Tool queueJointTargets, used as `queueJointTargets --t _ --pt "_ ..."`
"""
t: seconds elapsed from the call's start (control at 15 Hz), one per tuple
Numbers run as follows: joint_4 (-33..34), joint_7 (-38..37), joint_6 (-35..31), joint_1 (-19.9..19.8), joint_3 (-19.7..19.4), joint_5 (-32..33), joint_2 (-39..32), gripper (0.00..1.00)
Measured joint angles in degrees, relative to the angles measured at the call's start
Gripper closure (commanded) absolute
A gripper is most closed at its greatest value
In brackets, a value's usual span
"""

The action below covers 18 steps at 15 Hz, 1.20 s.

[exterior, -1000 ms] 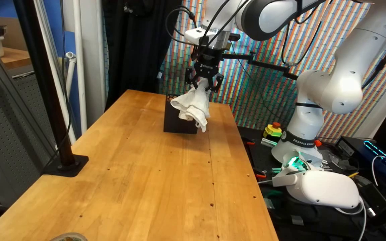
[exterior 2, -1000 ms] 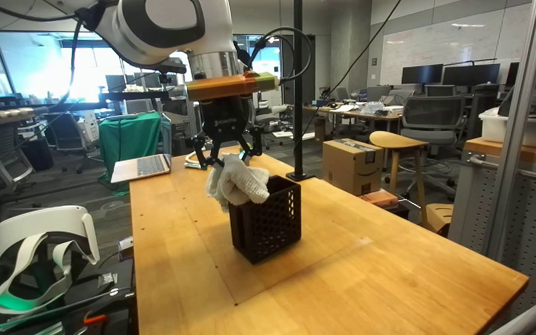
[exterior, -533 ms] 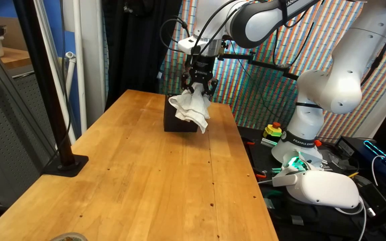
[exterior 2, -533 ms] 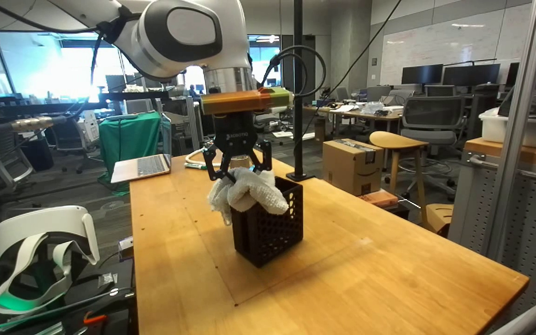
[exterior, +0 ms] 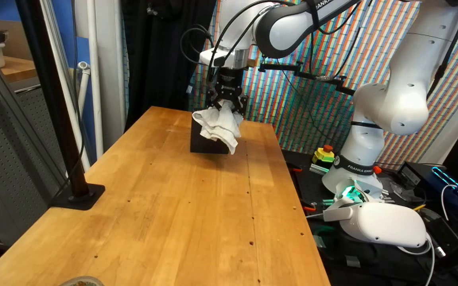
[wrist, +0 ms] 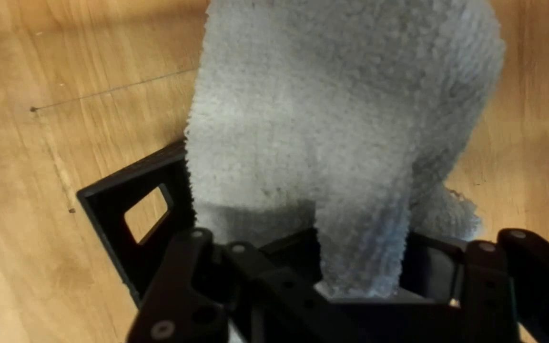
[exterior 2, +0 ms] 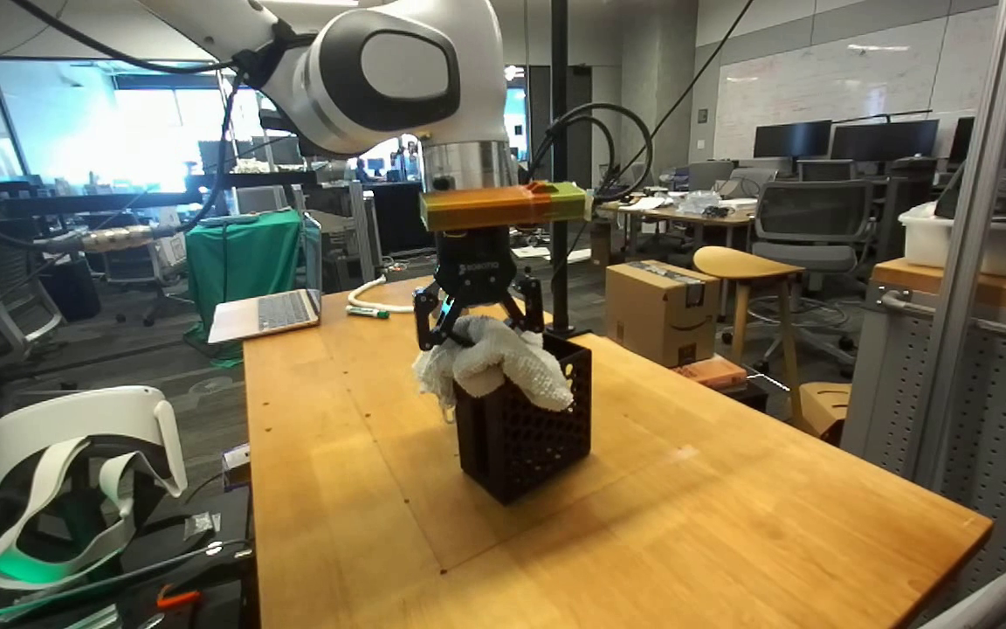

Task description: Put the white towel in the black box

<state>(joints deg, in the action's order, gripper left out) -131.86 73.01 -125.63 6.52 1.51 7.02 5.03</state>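
Exterior view: white towel (exterior 2: 507,367) in ROBOTIQ-lettered pincer (exterior 2: 485,332).

The claw (exterior 2: 485,332) says ROBOTIQ in pale letters on its black body, a bit fuzzy but readable. In an exterior view, well to the right of and below the claw, a black band (exterior: 354,165) low on the white arm (exterior: 396,105) reads FRANKA, plus an E-something curving away. Above the claw, a grey link (exterior: 334,11) shows ANKA, the front cut off. Cardboard box (exterior 2: 662,314) right of the claw: smile-arrow logo. Whiteboard (exterior 2: 844,83) scribbles further right? Illegible.
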Motion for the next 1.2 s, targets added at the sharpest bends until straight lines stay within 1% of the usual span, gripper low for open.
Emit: queueJointTargets --t 0.2,0.47,0.67,0.8,1.13,1.2 --pt "0.9 4.1 -0.7 -0.4 0.0 -3.9 -2.8 0.91" --pt "1.5 11.8 -0.4 -0.6 0.0 -13.8 -4.0 0.91" --pt "1.5 14.3 0.2 -0.6 0.0 -19.2 -4.7 0.91" --pt "1.5 14.5 0.3 -0.7 0.0 -20.4 -4.8 0.91" --pt "1.4 14.2 0.3 -1.6 0.0 -20.4 -4.3 0.90" --pt "1.2 13.9 0.1 -1.7 0.0 -20.0 -4.0 0.62"
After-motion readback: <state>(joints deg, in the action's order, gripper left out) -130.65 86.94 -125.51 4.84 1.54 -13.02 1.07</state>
